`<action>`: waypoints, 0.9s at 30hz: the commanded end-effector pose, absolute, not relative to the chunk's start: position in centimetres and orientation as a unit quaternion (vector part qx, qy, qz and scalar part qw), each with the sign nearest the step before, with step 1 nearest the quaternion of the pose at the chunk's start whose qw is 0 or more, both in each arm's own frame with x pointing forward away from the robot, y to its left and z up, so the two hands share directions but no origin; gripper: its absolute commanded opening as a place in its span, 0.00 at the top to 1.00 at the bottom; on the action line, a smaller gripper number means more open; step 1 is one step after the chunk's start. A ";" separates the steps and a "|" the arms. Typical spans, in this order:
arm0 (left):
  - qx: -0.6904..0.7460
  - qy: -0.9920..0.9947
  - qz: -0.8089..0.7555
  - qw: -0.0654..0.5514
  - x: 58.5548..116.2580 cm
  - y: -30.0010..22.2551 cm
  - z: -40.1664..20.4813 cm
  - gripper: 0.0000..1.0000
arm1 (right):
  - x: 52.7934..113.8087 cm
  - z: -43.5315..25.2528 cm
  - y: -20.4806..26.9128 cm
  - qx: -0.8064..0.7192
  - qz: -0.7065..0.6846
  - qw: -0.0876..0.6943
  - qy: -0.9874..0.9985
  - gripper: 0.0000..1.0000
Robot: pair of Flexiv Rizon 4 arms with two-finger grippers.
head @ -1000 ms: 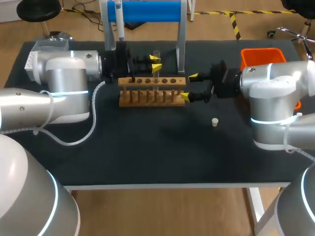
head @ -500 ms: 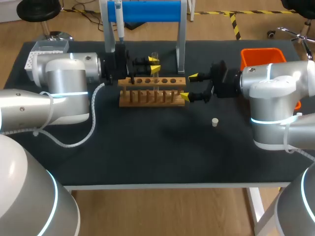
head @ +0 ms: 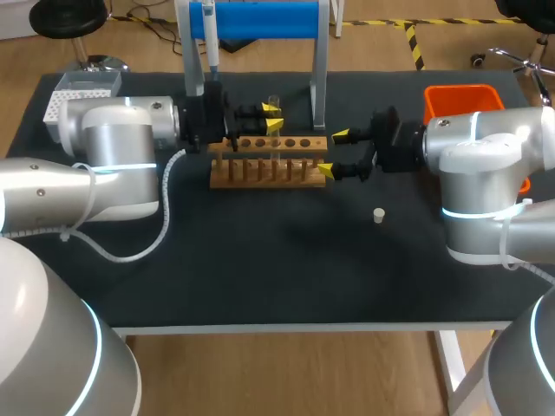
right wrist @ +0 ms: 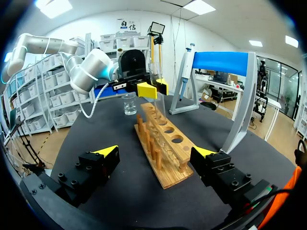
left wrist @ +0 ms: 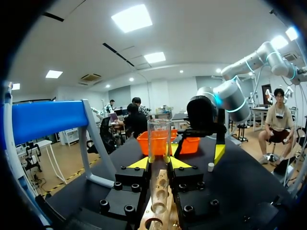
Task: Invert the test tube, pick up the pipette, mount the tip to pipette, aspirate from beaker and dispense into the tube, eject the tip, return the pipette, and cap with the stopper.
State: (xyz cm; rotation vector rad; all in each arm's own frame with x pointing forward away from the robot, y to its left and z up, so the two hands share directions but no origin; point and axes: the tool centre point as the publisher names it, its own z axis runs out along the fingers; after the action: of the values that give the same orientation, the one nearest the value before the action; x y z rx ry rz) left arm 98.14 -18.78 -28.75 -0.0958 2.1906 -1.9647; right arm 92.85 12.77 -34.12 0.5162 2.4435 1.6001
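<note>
In the head view, a clear glass test tube (head: 276, 106) is held upright in a middle hole of a long wooden rack with a row of holes (head: 269, 161). It is clamped between the yellow tips of the left gripper (head: 272, 117). The right gripper (head: 334, 152) is seen at the rack's right end with its jaws wide apart, one tip on each side of that end. A small white stopper (head: 378, 214) is set on the black table (head: 260, 260), apart from the rack and near the right arm. A slim white pipette (head: 208, 39) is hung on a blue-barred stand (head: 264, 19) behind the rack, and an orange plastic bin (head: 464, 98) is placed at the table's right.

In the left wrist view, the tube (left wrist: 159, 143) is pressed from both sides by the left gripper's fingers (left wrist: 138, 163). Its rounded end is down through one of the rack's holes (left wrist: 165, 218).

In the right wrist view, the rack (right wrist: 163, 143) is flanked by the right gripper's separated fingers (right wrist: 108, 151), and no contact can be made out. A small glass beaker (right wrist: 128, 103) is seen beyond the rack, beside the held tube (right wrist: 157, 76).
</note>
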 end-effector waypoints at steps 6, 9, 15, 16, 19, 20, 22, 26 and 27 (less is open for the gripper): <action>-0.026 0.741 -0.665 0.088 98.4 -19.0 -29.1 0.00 | 92.8 -34.1 12.7 0.173 0.538 0.088 0.820 0.00; -0.026 0.739 -0.667 0.093 98.1 -18.8 -28.8 0.00 | 92.8 -34.1 12.7 0.173 0.538 0.088 0.820 0.00; -0.021 0.741 -0.665 0.093 97.2 -18.5 -27.3 0.00 | 92.8 -34.1 12.7 0.173 0.538 0.088 0.820 0.00; -0.021 0.744 -0.662 0.090 97.0 -18.4 -27.0 0.00 | 92.8 -34.1 12.7 0.173 0.538 0.088 0.820 0.00; -0.024 0.752 -0.653 0.087 96.2 -17.6 -26.1 0.00 | 92.8 -34.1 12.7 0.173 0.538 0.088 0.820 0.00; -0.026 0.754 -0.651 0.087 95.9 -17.2 -25.7 0.00 | 92.8 -34.1 12.7 0.173 0.538 0.088 0.820 0.00; -0.030 0.754 -0.650 0.089 95.3 -16.4 -25.1 0.00 | 92.8 -34.1 12.7 0.173 0.538 0.088 0.820 0.00; -0.050 0.758 -0.643 0.096 93.8 -13.9 -23.7 0.00 | 92.8 -34.1 12.7 0.173 0.538 0.088 0.820 0.00; -0.056 0.763 -0.636 0.099 93.4 -13.3 -23.5 0.00 | 92.8 -34.1 12.7 0.173 0.538 0.088 0.820 0.00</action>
State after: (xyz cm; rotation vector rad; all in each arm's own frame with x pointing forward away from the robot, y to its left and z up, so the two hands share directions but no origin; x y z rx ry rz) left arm 96.03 -15.84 -25.30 -0.1163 2.2399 -1.9487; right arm 92.85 12.77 -34.12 0.5161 2.4435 1.6002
